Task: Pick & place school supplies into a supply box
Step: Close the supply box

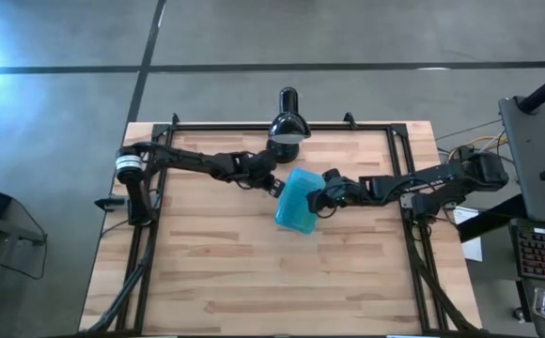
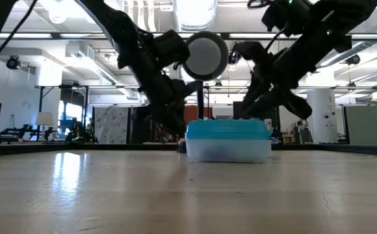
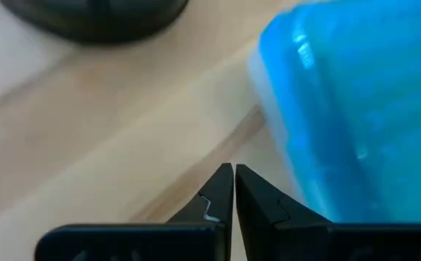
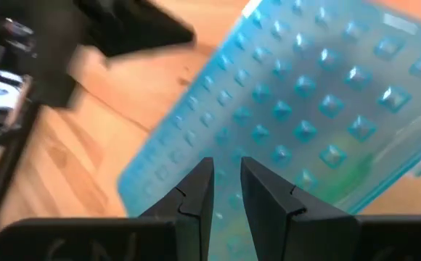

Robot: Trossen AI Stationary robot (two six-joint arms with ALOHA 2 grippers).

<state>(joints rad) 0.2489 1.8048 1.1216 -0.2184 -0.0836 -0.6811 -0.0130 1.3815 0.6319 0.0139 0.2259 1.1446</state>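
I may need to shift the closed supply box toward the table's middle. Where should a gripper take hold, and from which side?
Probably from above, across the short width of the supply box: it lies flat with its studded lid shut, and its long sides look bare. The right gripper, over its right edge, is nearest; its fingers would have to open wider. The left gripper sits shut beside the other edge.

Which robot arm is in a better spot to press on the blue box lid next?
Probably the right. Its tool hangs right above the supply box lid, tips slightly apart. The left tool sits shut beside the box's edge, near the lamp.
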